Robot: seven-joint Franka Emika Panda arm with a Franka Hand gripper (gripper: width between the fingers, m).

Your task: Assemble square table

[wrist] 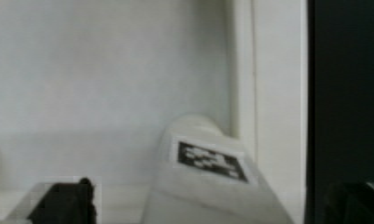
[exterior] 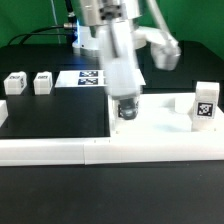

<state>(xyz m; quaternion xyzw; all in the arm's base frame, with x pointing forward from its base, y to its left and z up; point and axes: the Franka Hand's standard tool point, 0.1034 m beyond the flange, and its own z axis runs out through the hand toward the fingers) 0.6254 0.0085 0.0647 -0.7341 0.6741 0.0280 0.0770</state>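
Care matters here: with the gripper [wrist: 216, 198], jaws wide open and empty, astride a leg [wrist: 205, 158] on the tabletop [exterior: 165, 120] at the exterior view's centre, we should move squarely and never nudge that leg sideways

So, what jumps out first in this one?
The gripper hangs low over the white square tabletop at the scene's centre, jaws wide apart. The wrist view shows a tagged white leg between the fingers, touched by neither. Another tagged leg stands at the exterior view's right.
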